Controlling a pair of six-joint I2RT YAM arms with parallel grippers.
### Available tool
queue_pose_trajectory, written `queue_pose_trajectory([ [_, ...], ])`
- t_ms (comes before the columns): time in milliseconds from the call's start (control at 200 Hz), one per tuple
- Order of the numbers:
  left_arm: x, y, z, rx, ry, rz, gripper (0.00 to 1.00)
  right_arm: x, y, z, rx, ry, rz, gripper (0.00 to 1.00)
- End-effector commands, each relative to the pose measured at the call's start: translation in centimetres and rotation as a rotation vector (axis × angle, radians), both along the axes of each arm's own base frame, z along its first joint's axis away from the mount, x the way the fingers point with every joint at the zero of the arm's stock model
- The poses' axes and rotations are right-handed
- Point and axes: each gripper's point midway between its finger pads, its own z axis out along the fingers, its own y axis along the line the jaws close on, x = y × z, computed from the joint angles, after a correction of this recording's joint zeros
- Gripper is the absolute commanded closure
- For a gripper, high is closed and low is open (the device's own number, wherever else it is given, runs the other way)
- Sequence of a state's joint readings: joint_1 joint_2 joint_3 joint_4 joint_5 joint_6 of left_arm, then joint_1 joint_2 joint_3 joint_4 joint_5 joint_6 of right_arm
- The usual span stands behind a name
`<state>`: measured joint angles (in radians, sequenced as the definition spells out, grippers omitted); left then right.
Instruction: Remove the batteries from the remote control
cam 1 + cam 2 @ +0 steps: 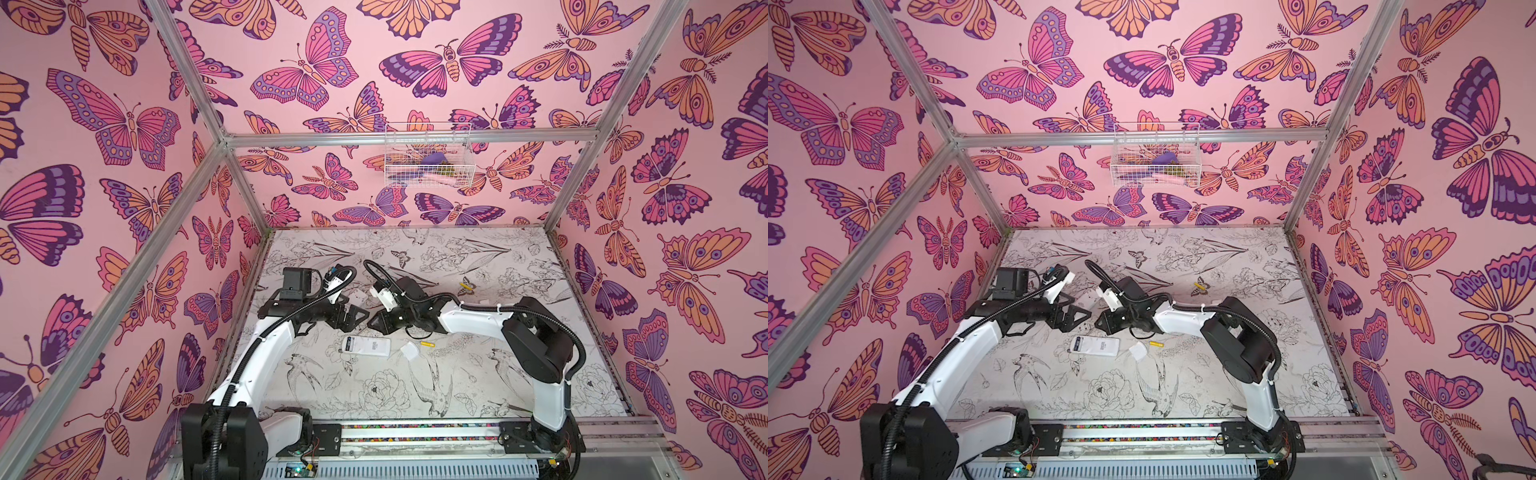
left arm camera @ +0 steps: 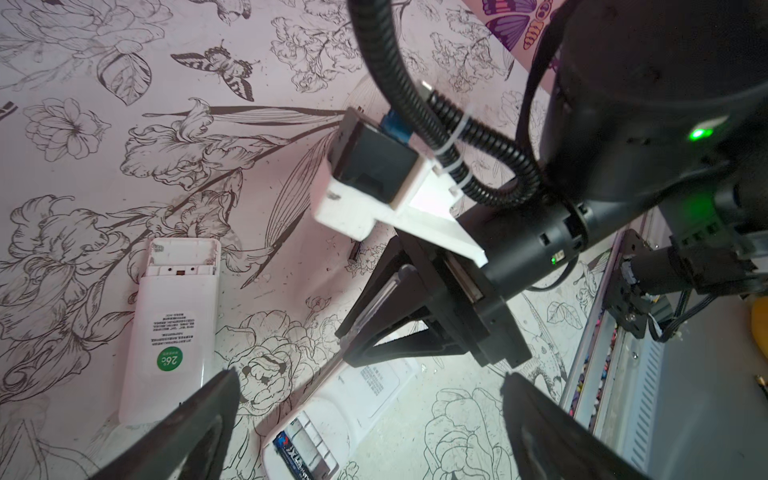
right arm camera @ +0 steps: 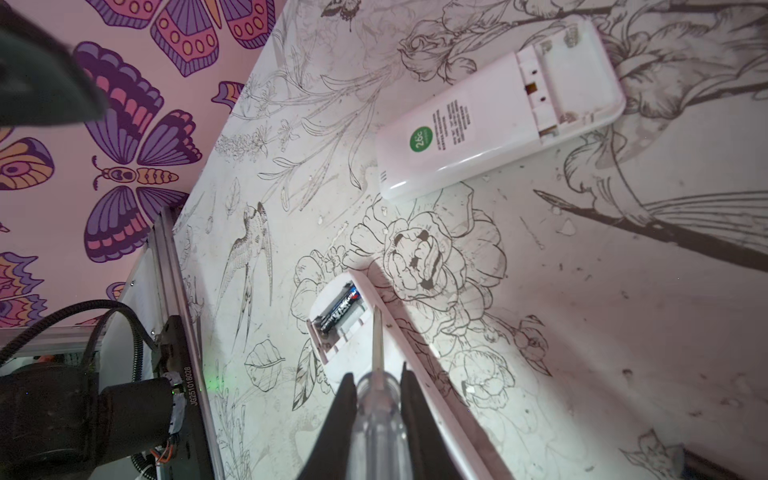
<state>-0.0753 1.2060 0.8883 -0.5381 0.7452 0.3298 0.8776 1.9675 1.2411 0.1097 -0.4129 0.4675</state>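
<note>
The right gripper (image 3: 376, 376) is clamped narrow on the clear handle of a screwdriver (image 3: 377, 419). The blade points at the open battery bay of a white remote (image 3: 332, 349) lying near the middle of the tabletop (image 1: 353, 395). One black battery (image 3: 338, 309) lies in that bay, in the slot farther from the blade. The blade tip is at the bay's rim — whether it touches cannot be told.

The left gripper (image 2: 370, 376) hangs just beside, over the same remote, its jaws spread wide and holding nothing. A second remote (image 2: 174, 316), with a round green sticker and its bay uncovered, lies a little nearer the back edge. In both top views it is largely hidden under the arms.

In a top view a small white cover (image 1: 409, 352) lies just off the first remote's end, on the side of the right edge, with a yellow battery (image 1: 427, 344) just beside it. Another yellow battery (image 1: 467, 286) lies well apart — farther back and toward the right edge.
</note>
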Motion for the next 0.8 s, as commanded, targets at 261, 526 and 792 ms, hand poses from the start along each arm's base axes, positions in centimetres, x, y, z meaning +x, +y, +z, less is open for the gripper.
queue_pose_trajectory([
  [261,-4.3,-1.1,-1.0,0.121,-0.115,-0.363,0.00,0.0,-2.5,3.2,0.082,-0.018,-0.086,1.00],
  [526,-6.7,-0.1,-4.8,0.329,-0.236,-0.740,0.00,-0.3,-4.4,3.9,0.073,-0.005,-0.122,1.00],
  [792,-5.5,1.5,-8.5,0.465,-0.251,-0.895,0.00,-0.8,-9.3,4.0,0.036,0.001,-0.203,1.00],
])
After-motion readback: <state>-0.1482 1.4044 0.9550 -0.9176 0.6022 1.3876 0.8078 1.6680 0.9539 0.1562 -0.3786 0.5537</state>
